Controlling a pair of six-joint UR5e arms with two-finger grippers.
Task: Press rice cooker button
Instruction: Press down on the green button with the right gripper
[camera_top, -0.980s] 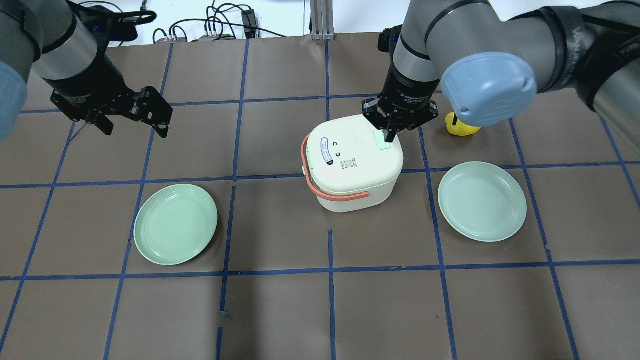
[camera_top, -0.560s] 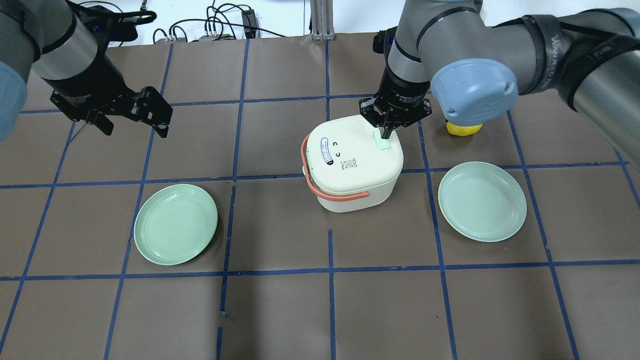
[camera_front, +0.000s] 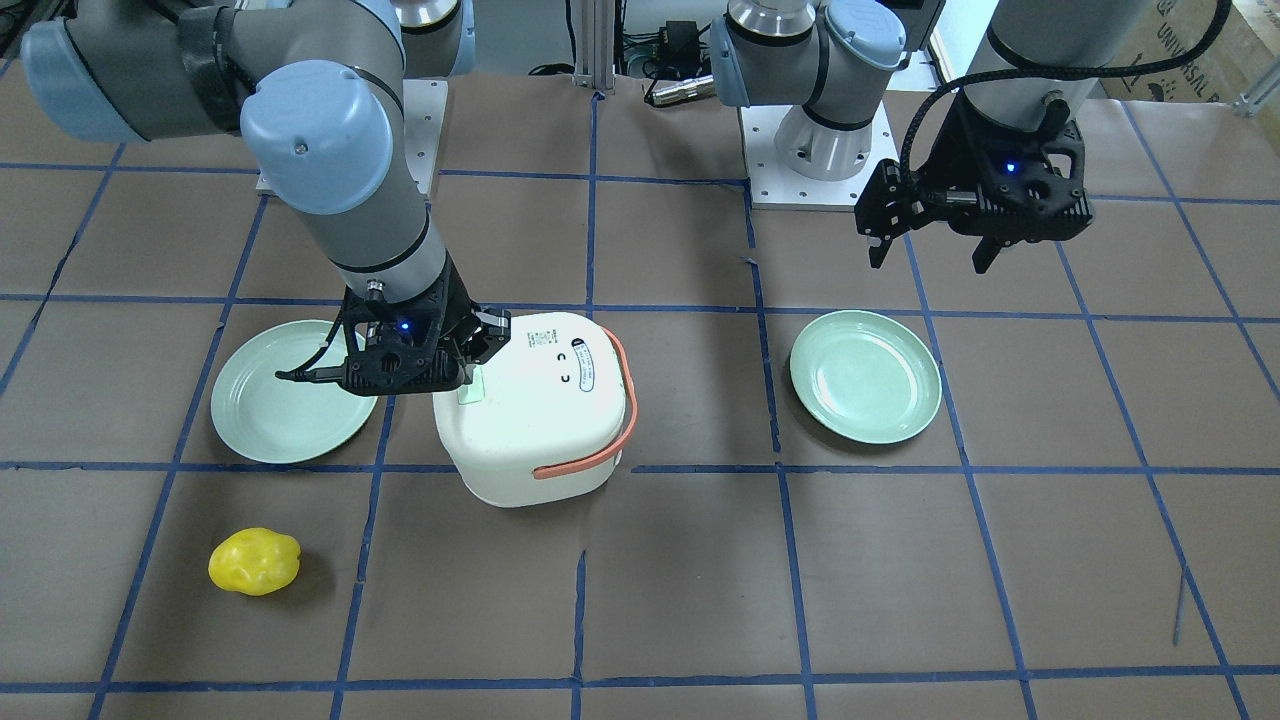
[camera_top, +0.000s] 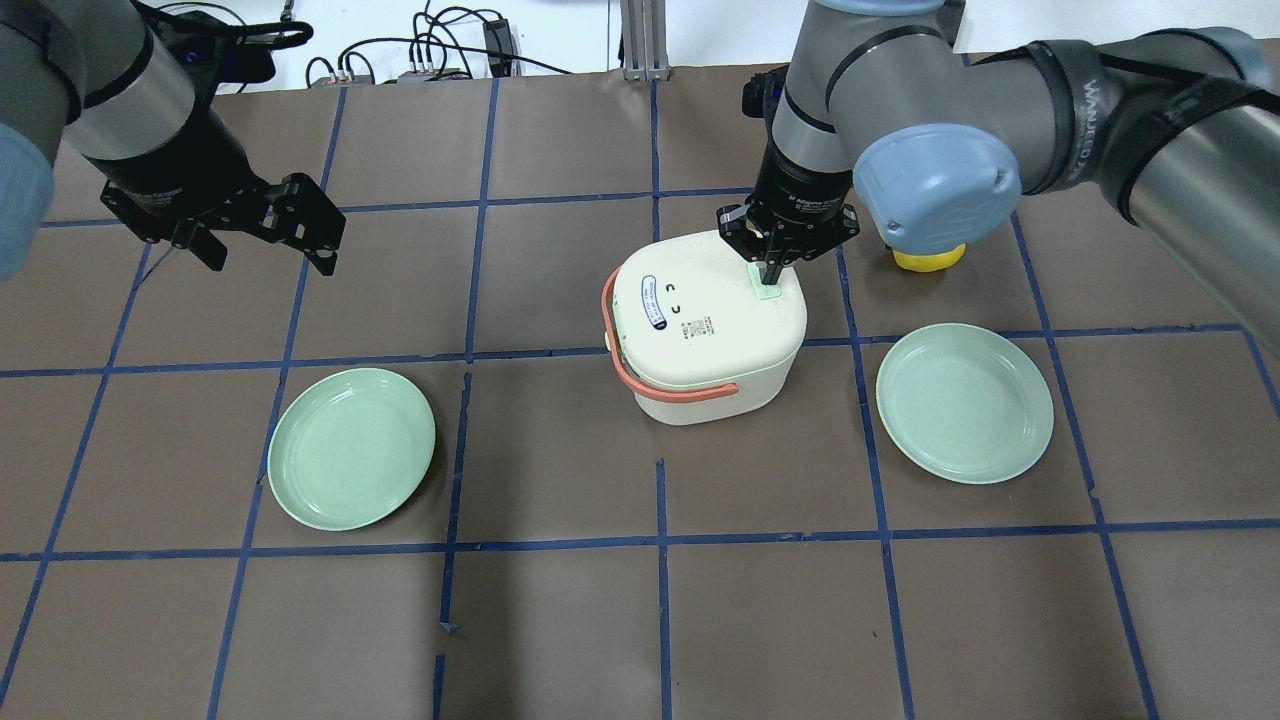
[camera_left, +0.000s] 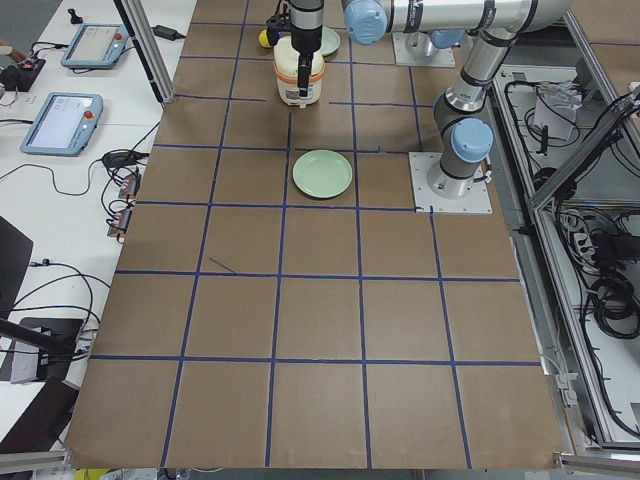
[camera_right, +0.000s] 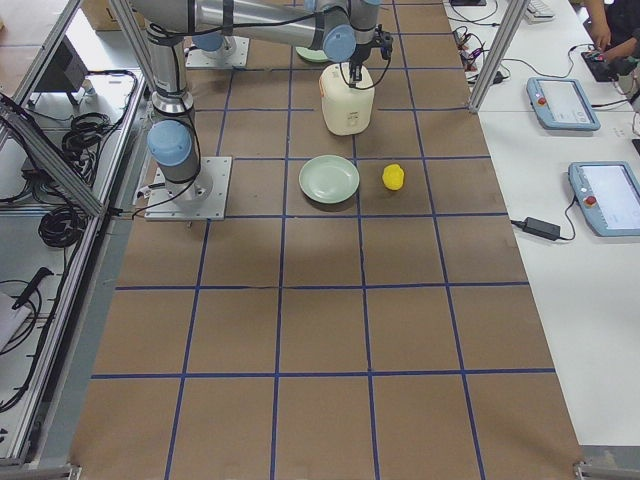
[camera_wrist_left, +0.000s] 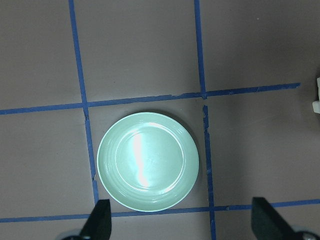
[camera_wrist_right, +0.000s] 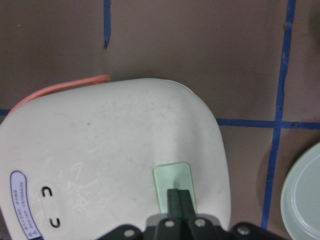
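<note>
The cream rice cooker (camera_top: 705, 325) with an orange handle stands mid-table. A pale green button (camera_top: 767, 288) sits on its lid near the far right corner. My right gripper (camera_top: 772, 270) is shut, with its fingertips together and pointing down onto the button. The right wrist view shows the closed tips (camera_wrist_right: 179, 196) over the button (camera_wrist_right: 172, 180). In the front-facing view this gripper (camera_front: 466, 376) is at the cooker's (camera_front: 530, 410) edge. My left gripper (camera_top: 270, 245) is open and empty, hovering over the far left of the table.
A green plate (camera_top: 350, 447) lies front left, below my left gripper in the left wrist view (camera_wrist_left: 147, 161). A second green plate (camera_top: 964, 402) lies right of the cooker. A yellow fruit (camera_front: 254, 561) lies beyond the cooker, partly hidden by my right arm in the overhead view.
My right arm has shifted slightly left and its closed fingertips have settled on the green button. The left arm and the cooker have not moved.
</note>
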